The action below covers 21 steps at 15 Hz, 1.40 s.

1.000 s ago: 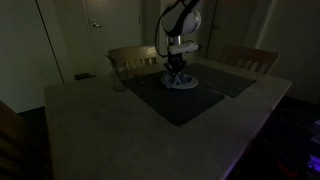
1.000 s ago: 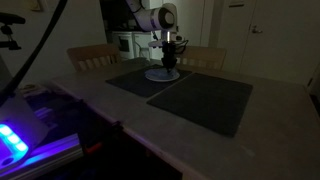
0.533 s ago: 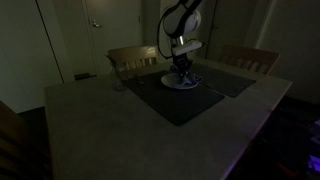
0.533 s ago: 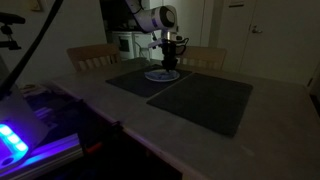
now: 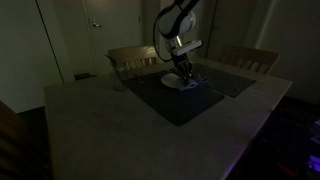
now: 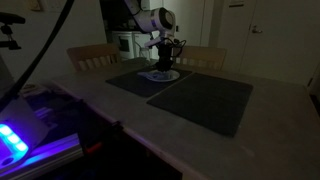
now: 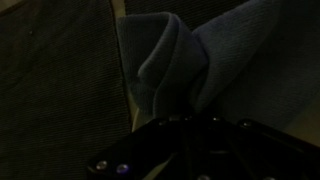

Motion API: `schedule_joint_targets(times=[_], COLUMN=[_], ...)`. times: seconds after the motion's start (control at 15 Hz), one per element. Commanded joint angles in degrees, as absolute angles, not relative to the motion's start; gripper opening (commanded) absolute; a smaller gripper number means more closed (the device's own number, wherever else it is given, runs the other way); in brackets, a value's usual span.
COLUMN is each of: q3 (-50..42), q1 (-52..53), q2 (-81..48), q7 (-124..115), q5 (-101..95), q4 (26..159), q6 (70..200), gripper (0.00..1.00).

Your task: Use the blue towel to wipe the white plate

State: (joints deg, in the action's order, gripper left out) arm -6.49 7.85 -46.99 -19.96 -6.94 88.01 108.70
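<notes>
Wiping looks under way. The left part of the desk (image 5: 85, 115) is bare. The dark mat (image 5: 165, 108) at centre carries the white plate (image 5: 172, 86). The pincer (image 5: 181, 73) is low over the plate. In the wrist view the blue towel (image 7: 170, 60) is bunched, with one fold apparently clamped in nearly closed jaws and the rest hanging toward the plate. Judgement: the grasp and contact are done. How much of the plate has been wiped cannot be told in this dim light, so further strokes are probably left.

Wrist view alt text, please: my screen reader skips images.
A bunched blue towel fills the dim frame's middle, gripped in the jaws of the dark gripper at the bottom edge. A dark woven placemat lies to its left.
</notes>
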Motion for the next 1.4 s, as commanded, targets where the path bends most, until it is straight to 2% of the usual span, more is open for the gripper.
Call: schedule_joint_targets(times=[0.0, 0.53, 1.33], q3=[-4.5, -2.2, -0.3], q1=[6.5, 3.9, 0.4], q2=[-49.4, -52.3, -51.1], q7=[-16.9, -16.1, -16.2], q5=[-6.1, 1.0, 14.3], q4=[84.5, 79.5, 80.9], q6=[105.0, 98.0, 107.8], gripper=[0.02, 0.02, 0.02])
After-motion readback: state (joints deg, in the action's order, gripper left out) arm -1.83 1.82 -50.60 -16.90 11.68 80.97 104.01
